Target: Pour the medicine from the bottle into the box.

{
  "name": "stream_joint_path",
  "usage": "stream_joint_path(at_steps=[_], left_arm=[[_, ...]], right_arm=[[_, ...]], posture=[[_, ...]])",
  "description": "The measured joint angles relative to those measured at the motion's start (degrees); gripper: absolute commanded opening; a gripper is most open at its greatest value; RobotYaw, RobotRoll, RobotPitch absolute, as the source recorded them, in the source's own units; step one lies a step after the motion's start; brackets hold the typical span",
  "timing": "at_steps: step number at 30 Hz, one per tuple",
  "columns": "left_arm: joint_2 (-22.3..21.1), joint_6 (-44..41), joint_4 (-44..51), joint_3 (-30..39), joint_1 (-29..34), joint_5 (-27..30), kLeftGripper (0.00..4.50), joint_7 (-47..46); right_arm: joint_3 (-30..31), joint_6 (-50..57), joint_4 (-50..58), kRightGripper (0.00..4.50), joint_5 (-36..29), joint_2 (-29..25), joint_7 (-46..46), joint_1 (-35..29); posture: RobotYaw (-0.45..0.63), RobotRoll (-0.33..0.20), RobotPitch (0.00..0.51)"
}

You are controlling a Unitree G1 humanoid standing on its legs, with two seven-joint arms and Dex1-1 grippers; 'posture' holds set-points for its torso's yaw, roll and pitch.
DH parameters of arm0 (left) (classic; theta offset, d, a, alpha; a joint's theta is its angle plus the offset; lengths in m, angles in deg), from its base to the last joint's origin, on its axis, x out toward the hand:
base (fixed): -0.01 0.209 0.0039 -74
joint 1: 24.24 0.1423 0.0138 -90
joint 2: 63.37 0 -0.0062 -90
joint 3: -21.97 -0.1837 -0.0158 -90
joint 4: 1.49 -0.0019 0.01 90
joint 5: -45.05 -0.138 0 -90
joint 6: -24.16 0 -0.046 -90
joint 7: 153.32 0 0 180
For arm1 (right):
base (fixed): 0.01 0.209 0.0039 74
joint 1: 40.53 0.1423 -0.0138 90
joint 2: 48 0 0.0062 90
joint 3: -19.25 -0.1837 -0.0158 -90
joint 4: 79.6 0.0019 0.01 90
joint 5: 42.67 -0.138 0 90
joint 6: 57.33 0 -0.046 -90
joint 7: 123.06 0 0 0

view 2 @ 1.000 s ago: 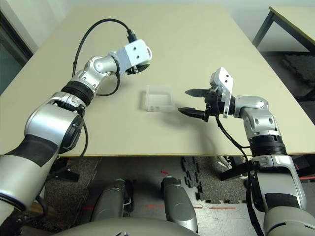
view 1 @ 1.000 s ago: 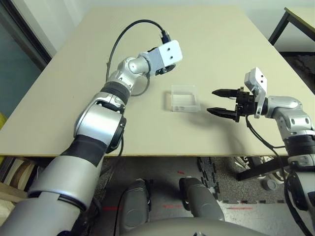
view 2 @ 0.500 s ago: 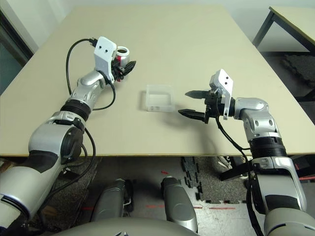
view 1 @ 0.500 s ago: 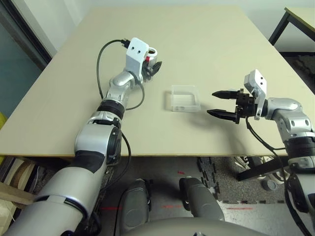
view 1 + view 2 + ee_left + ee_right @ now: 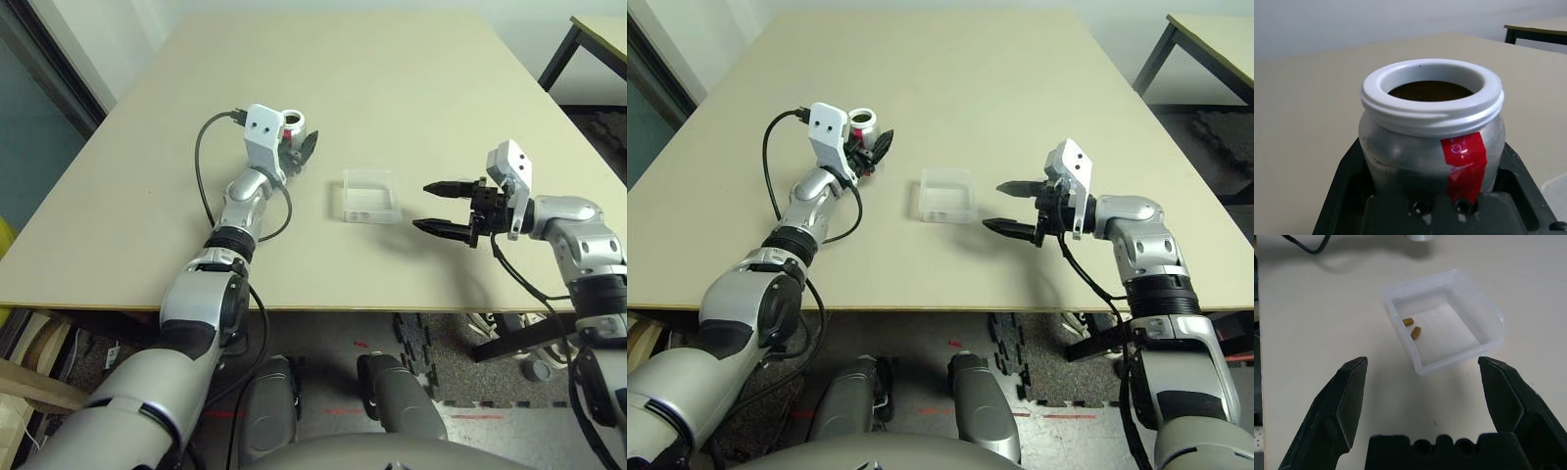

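The left end effector (image 5: pixel 299 149) is clasping the bottle (image 5: pixel 293 126) upright, mouth uncapped, toward the surface's (image 5: pixel 411 88) left edge. The box (image 5: pixel 370 195), holding two pills, is lying to its right, mid-surface. The right end effector (image 5: pixel 443 207) is hovering spread wide, just beyond the box's right side.

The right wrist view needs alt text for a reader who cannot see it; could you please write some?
A clear plastic box sits on a beige table, holding two small brown pills in one corner. The right gripper hovers short of the box with its two black fingers spread wide.
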Motion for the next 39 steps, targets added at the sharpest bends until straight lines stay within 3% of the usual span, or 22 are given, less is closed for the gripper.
stream_joint_path(at_steps=[23, 28, 39], left_arm=[[0.33, 0.45, -1.45, -1.46, 4.15, -1.61, 2.81, -2.49], [0.34, -0.41, -1.54, -2.17, 4.61, -1.75, 4.46, -2.54], [0.27, -0.59, -1.07, -2.27, 5.56, -1.48, 4.46, -1.48]], right_arm=[[0.0, 0.06, 0.49, 4.5, -0.07, -0.05, -0.04, -0.3], [0.0, 0.07, 0.51, 4.5, -0.07, -0.05, 0.0, -0.29], [0.01, 0.06, 0.51, 4.5, -0.07, 0.04, 0.02, -0.3]], posture=[[-0.22, 0.0, 0.109], [-0.22, 0.0, 0.11], [-0.22, 0.0, 0.114]])
